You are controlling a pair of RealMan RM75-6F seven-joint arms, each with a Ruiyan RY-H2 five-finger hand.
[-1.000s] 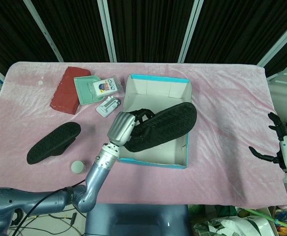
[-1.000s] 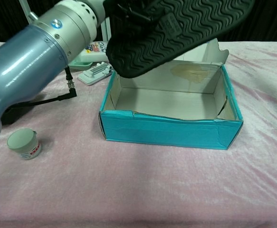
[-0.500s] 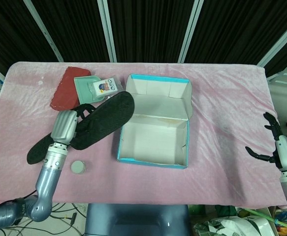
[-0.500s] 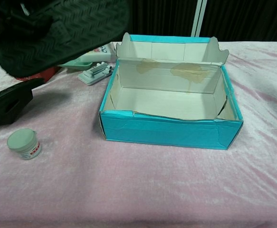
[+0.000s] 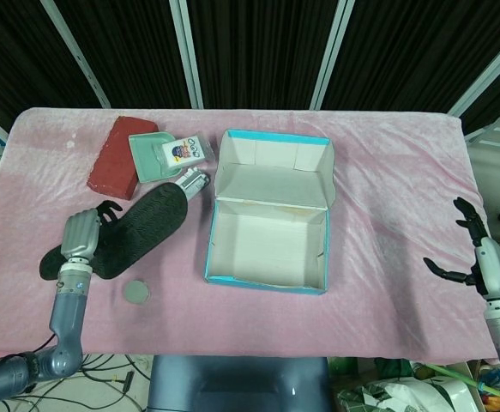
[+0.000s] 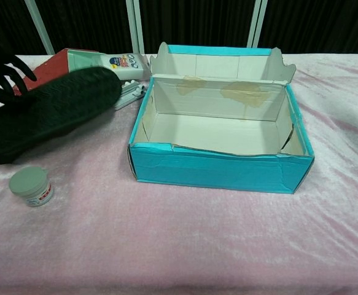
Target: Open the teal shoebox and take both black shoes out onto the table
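Teal shoebox [image 5: 268,275] sat open w/ nothing inside; left robot hand [image 5: 80,236] let go of black shoe [image 5: 142,225], sole up, over 2nd shoe [image 5: 51,263]. Right robot hand [image 5: 474,249] released, fingers spread.

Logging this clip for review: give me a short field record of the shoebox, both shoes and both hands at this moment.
shoebox: teal shoebox open, nothing inside
released shoe: black shoe sole-up by open left hand, left of the box
other shoe: second shoe mostly hidden beneath it
right hand: right hand open, fingers apart, at the table's right edge
nearby: small round jar
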